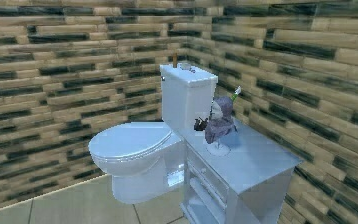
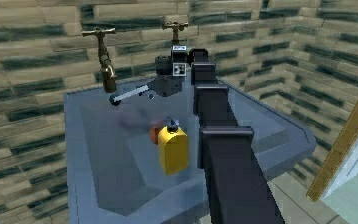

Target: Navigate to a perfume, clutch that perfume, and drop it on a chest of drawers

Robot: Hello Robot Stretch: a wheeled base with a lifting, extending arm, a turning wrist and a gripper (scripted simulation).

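A yellow bottle (image 2: 172, 150) with a dark cap stands in a grey-blue sink basin (image 2: 87, 150) in the arm side view. A small reddish blob (image 2: 152, 128) lies just behind it. My arm (image 2: 222, 140) reaches out over the basin, and my gripper (image 2: 127, 97) hangs at its far end, left of the white marker squares (image 2: 172, 66) and close under the left tap (image 2: 105, 55). I cannot tell whether it holds anything. In the forward view, a small dark bottle-like thing (image 1: 174, 62) stands on the toilet tank (image 1: 187, 90).
A white toilet (image 1: 137, 150) stands against the brick wall. Beside it is a grey-blue cabinet (image 1: 252, 170) with a grey and purple figurine (image 1: 220, 125) on top. A second tap (image 2: 174, 35) rises behind the sink. Tiled floor lies at the forward view's lower left.
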